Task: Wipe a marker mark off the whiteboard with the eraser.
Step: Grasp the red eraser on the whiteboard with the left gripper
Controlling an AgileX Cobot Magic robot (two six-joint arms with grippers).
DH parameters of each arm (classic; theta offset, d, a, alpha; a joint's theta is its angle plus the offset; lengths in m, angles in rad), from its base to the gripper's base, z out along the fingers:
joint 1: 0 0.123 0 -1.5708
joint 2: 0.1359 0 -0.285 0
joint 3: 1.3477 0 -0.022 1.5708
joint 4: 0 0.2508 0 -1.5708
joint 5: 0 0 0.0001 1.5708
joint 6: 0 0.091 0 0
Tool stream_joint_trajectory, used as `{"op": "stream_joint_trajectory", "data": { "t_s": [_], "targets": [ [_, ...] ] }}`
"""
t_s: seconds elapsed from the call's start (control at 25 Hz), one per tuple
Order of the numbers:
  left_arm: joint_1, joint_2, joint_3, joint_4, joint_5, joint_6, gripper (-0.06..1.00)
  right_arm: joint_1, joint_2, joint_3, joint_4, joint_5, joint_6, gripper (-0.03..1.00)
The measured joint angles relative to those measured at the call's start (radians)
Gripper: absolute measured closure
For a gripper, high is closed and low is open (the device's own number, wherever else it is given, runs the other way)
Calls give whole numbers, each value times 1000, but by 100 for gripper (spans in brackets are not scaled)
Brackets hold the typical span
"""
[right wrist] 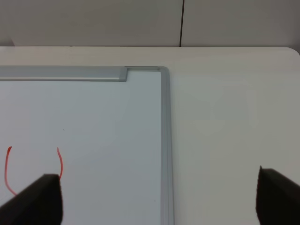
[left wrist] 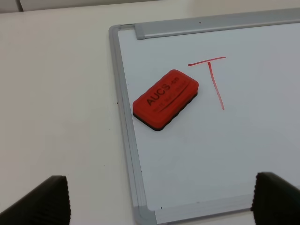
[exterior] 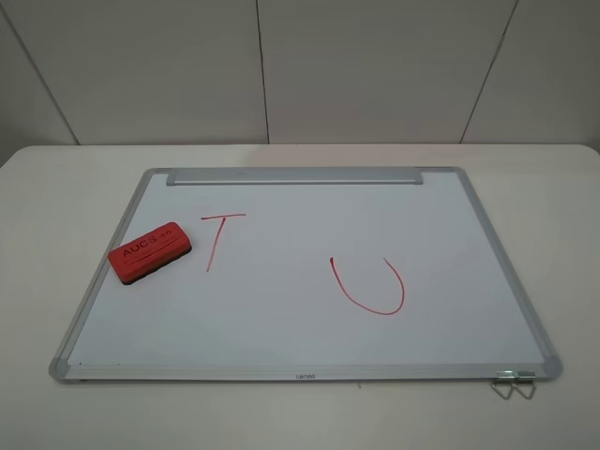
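Left gripper (left wrist: 161, 201) hangs over the whiteboard's near left corner with its two dark fingertips spread wide, holding nothing. The right gripper (right wrist: 157, 201) is just as wide and empty, above the board's far right edge. Neither shows in the high view.

From that high view, the pale worktop (exterior: 56, 187) carries the whiteboard (exterior: 281, 319) lying flat, with its silver tray strip (exterior: 294, 175) along the 12 o'clock edge. A red U-shaped curve (exterior: 373, 312) is drawn at about 3 o'clock from the board's centre.

The red eraser (exterior: 150, 251) lies flat on the board at 9 o'clock, felt side down, "AUCS" lettering up, close to the left frame and turned at an angle to it. The marker mark (exterior: 215, 246), a thin red T, sits just beside the eraser at its 3 o'clock, not touching it. A small metal binder clip (exterior: 514, 382) hangs off the frame at the 5 o'clock corner.
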Motion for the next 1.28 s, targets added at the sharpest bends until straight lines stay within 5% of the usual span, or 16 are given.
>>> {"op": "stream_joint_trajectory", "data": {
  "t_s": [0.64,1.08,1.28],
  "targets": [
    [0,44,-22,-52,-45,31,17,0,0,0,0,0,0,26],
    [0,716,-129,-70,-271,150,17,0,0,0,0,0,0,26],
    [0,1034,-236,-71,-286,191,17,0,0,0,0,0,0,26]
  ]
}}
